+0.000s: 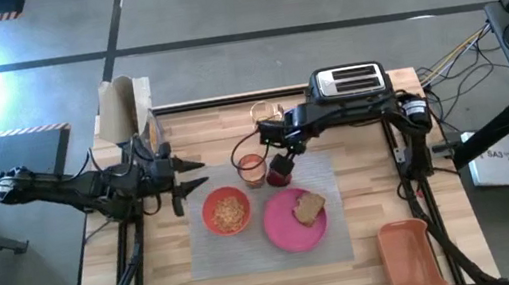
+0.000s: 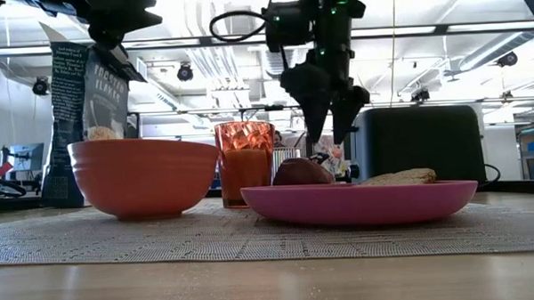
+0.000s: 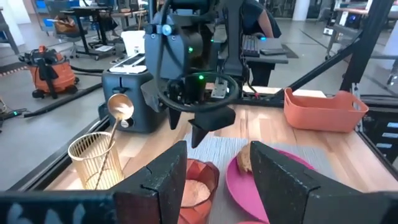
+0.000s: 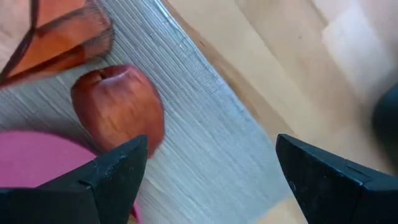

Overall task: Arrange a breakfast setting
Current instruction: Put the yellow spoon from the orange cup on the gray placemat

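A grey placemat [image 1: 326,177] carries an orange-red bowl [image 1: 228,211] of cereal, a pink plate [image 1: 288,230] with a brown toast slice [image 1: 309,208], and a glass of orange-pink drink [image 1: 252,170]. A red apple [image 4: 118,109] lies on its side on the mat between the glass and the plate's far rim. My right gripper [image 4: 211,162] is open just above the apple and touches nothing; the low view [image 2: 327,130] shows its tips clear of the fruit [image 2: 302,172]. My left gripper [image 1: 191,177] is open and empty, left of the bowl. A spoon [image 3: 118,111] stands in a gold wire holder [image 3: 96,158].
A black-and-silver toaster [image 1: 349,81] stands at the far edge behind the right arm. An orange bin [image 1: 411,256] sits at the near right corner. A cereal bag [image 1: 123,109] stands at the far left. The gold holder [image 1: 267,112] is just beyond the mat.
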